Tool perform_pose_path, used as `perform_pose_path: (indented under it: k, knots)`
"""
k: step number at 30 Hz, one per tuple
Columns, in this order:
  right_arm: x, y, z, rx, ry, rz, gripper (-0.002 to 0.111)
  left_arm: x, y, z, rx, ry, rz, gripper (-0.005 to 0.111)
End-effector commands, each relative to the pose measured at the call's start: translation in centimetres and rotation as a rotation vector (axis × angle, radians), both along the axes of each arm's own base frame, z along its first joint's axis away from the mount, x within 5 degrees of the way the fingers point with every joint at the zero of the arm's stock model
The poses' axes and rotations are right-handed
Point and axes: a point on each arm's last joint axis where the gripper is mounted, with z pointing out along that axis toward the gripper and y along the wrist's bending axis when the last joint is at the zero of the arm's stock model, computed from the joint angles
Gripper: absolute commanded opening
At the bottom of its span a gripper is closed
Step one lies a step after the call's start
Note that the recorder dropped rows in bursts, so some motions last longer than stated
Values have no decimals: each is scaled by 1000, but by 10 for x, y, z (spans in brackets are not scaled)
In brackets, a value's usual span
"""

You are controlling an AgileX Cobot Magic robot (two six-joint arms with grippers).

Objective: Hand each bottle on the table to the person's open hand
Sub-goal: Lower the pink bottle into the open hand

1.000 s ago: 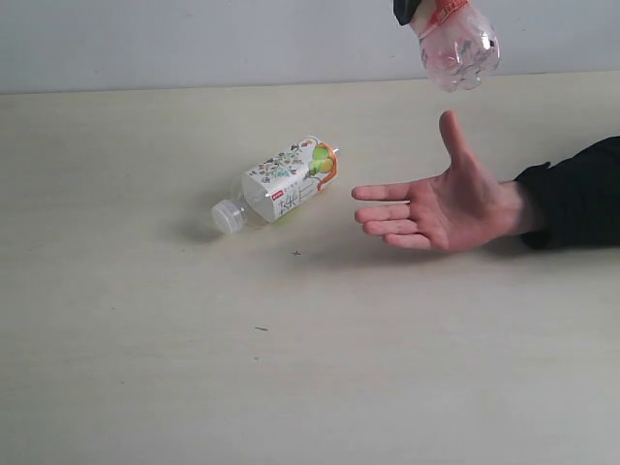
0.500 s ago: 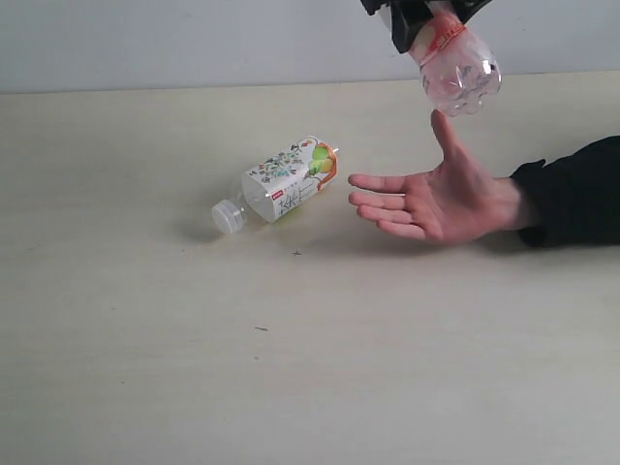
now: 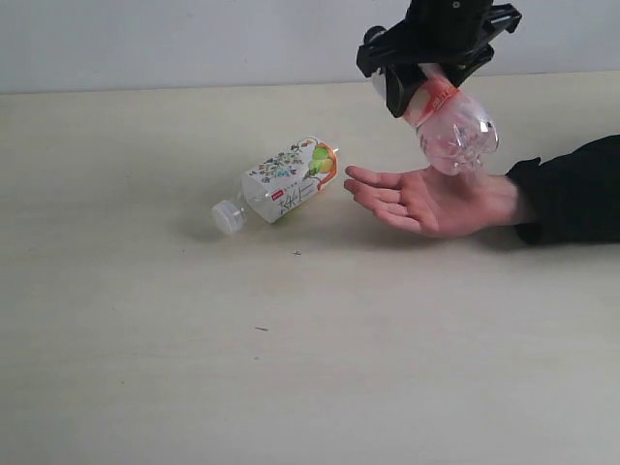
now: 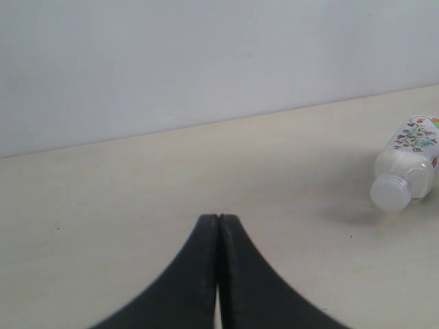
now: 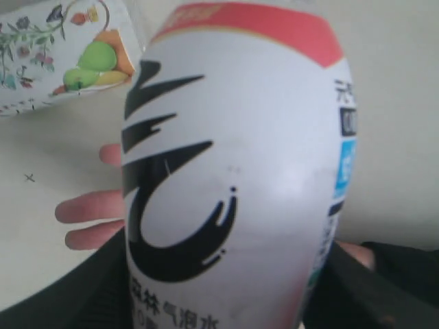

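Where it hung higher, held bottle now over hand

Bright, even, diffuse light. Soft shadows lie beneath the floral bottle and the open hand. In the right wrist view, the held bottle is near and slightly blurred.

Just above open hand, raised bottle; left of hand, lying bottle on table
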Motion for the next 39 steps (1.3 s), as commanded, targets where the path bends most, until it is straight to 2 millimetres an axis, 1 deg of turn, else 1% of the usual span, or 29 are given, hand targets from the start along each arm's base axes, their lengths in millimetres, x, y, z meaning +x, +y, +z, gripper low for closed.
perform_pose_path:
  k: [1, 12, 20, 23, 26, 29, 36, 39]
  knots:
    - [-5, -5, -12, -23, 40, 4, 0, 0, 0, 0, -6, -6, 2, 1]
    - [-19, -11, -48, -80, 159, -3, 0, 0, 0, 0, -6, -6, 2, 1]
    - [-14, -10, -80, -108, 233, -8, 0, 0, 0, 0, -6, -6, 2, 1]
    - [-14, -9, -87, -114, 249, -8, 1, 0, 0, 0, -6, -6, 2, 1]
    - [-13, -9, -88, -115, 251, -8, 11, 0, 0, 0, -6, -6, 2, 1]
    - [-13, -9, -88, -115, 251, -8, 24, 0, 0, 0, -6, -6, 2, 1]
    - [-13, -9, -88, -115, 251, -8, 62, 0, 0, 0, -6, -6, 2, 1]
    - [-13, -9, -87, -114, 249, -4, 81, 0, 0, 0, -6, -6, 2, 1]
